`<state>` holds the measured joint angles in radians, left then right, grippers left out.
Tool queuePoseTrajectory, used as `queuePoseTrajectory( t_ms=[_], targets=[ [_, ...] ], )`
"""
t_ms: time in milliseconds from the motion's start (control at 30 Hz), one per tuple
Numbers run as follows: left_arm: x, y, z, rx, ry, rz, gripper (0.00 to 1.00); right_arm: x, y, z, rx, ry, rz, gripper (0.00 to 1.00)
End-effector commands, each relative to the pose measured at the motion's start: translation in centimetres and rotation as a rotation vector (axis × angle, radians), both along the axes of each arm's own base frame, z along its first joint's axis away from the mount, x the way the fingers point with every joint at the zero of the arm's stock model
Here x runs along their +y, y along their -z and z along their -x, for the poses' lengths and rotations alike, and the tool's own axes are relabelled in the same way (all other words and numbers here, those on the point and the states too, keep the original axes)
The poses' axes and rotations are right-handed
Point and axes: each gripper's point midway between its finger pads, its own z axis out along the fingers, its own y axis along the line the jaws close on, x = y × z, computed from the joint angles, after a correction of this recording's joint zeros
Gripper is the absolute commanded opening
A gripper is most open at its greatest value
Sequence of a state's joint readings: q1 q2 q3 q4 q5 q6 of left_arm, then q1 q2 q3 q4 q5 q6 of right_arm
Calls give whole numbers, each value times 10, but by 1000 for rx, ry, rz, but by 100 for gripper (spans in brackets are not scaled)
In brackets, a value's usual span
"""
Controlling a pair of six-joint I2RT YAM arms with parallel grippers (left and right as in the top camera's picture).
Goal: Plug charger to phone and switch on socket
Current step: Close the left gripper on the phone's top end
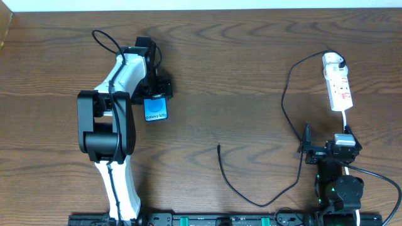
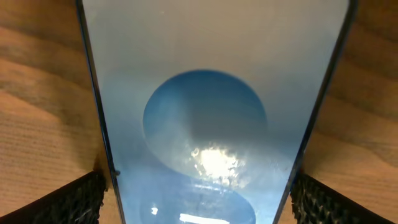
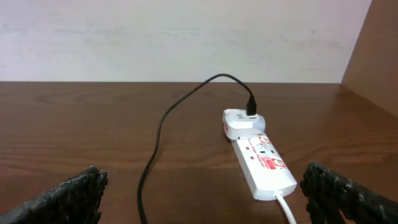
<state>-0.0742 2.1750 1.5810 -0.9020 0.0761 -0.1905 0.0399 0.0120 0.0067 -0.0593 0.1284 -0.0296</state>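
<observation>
One phone [image 1: 156, 110] — seemingly gripped — one charger [image 1: 282, 97], one socket [image 1: 338, 86].

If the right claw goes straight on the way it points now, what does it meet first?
Probably the white wall, passing above the power strip, whose near end lies slightly right of centre ahead of the right claw; its white cord lies nearer. Depth is unclear.

White lettering reading "Galaxy S25+" is seen on the blue screen of the phone [image 1: 156, 108]. The red markings on the socket [image 1: 337, 85] cannot be read.
</observation>
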Motion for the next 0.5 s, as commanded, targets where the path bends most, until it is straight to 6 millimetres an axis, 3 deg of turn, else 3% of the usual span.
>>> queuePoseTrajectory(
  t_ms=[0,467],
  targets=[
    [2,6,5,12,-2,-17,95,2,0,0,-3,-4,-14,99],
    [2,18,15,33,-2,-19,95,2,0,0,-3,-4,-14,99]
  ],
)
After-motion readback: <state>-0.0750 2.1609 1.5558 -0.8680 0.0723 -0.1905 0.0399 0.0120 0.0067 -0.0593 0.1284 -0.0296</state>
